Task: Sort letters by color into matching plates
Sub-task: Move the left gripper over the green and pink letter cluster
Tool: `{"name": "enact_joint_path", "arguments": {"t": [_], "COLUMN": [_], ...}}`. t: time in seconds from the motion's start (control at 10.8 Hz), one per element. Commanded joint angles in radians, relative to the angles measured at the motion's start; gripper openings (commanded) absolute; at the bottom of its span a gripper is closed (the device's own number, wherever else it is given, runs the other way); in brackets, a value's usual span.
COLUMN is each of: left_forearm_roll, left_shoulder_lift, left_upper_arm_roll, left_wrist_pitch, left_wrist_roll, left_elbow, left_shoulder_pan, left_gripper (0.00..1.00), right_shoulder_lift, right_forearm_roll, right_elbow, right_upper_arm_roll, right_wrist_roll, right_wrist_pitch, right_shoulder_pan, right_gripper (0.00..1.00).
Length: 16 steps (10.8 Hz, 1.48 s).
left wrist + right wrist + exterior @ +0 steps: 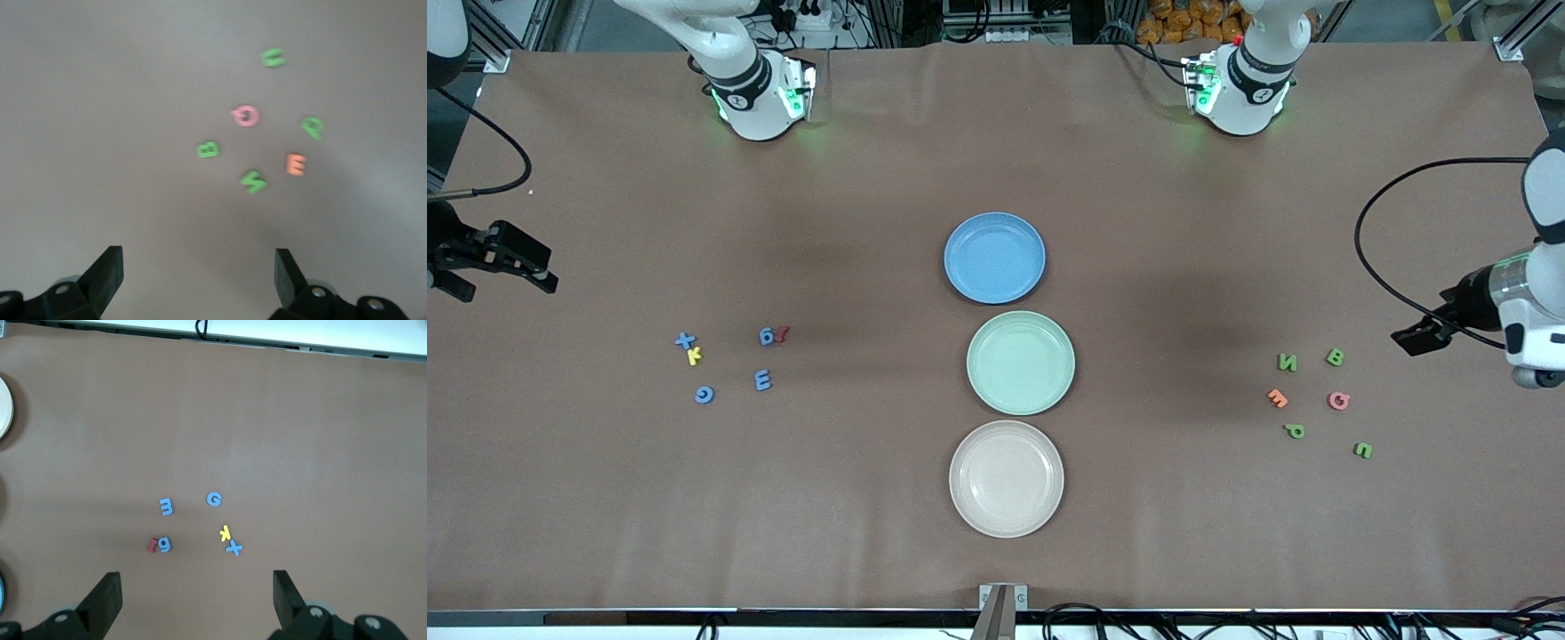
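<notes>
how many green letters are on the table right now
4, all loose on the table toward the left arm's end: N, B, P and the one nearest the front camera. None sits on a plate, and none looks hidden.

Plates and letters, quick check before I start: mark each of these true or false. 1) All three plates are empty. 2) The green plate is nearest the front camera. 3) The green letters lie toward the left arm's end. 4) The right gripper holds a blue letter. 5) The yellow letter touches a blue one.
1) True: the blue plate, green plate and cream plate hold nothing.
2) False: the cream plate is nearest; green sits in the middle.
3) True: the green letters lie there.
4) False: the right gripper is open and empty.
5) True: the yellow letter touches the blue X.
</notes>
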Motion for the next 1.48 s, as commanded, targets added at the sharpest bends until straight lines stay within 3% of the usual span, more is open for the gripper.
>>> {"name": "enact_joint_path", "arguments": {"t": [0.0, 0.09, 0.37, 0.74, 1.11, 1.39], "left_forearm_roll": [-0.013, -0.016, -0.008, 0.025, 0.076, 0.133], "left_shoulder_lift": [0.168, 0.208, 0.297, 0.356, 0.425, 0.469], "left_upper_arm_roll": [0.01, 0.022, 0.037, 0.037, 0.046, 0.051], "left_wrist_pitch": [0.026, 0.042, 0.258, 0.265, 0.305, 0.401], "left_wrist_roll": [-0.282, -0.415, -0.667, -0.813, -0.833, -0.925], "left_elbow": [0.058, 0.101, 0.117, 0.122, 0.122, 0.122], "left_shoulder_pan": [0.05, 0.07, 0.069, -0.015, -0.117, -0.137], "left_gripper": [1.0, 1.0, 1.0, 1.0, 1.0, 1.0], "right_shoulder_lift": [-0.008, -0.008, -0.008, -0.008, -0.008, -0.008], "right_forearm_roll": [-0.001, -0.001, -0.001, -0.001, -0.001, -0.001], "right_elbow": [-0.01, -0.01, -0.01, -0.011, -0.011, -0.011], "right_upper_arm_roll": [0.003, 0.003, 0.001, 0.001, 0.0, 0.0], "right_wrist_roll": [0.015, 0.015, 0.015, 0.015, 0.015, 0.015], "right_wrist_pitch": [-0.001, -0.001, -0.003, -0.003, -0.004, -0.01], "right_shoulder_pan": [-0.005, -0.005, -0.007, -0.008, -0.01, -0.01], "right_gripper": [1.0, 1.0, 1.0, 1.0, 1.0, 1.0]}}
